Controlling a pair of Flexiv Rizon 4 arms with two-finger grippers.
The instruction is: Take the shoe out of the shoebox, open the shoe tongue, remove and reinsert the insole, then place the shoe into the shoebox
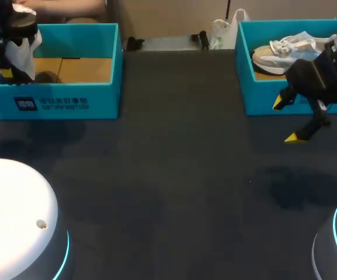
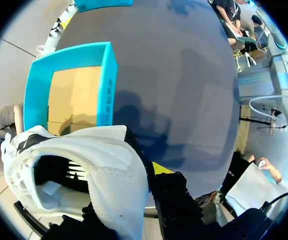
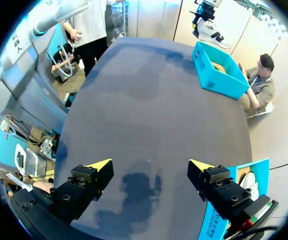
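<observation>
One overhead, two wrist-mounted, shared table [image 1: 174, 175]

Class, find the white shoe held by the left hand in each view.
Head view: shoe at far left, hanging over the blue box.
Left wrist view: shoe close up, nearer than the box.
Right wrist view: shoe tiny, far across the table, above the box.
Shared landmark: that box.

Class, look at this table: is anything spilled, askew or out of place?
Nothing spilled or damaged. One white shoe hangs in the left pincer at the left shoebox; the other shoe lies inside the right shoebox.
</observation>
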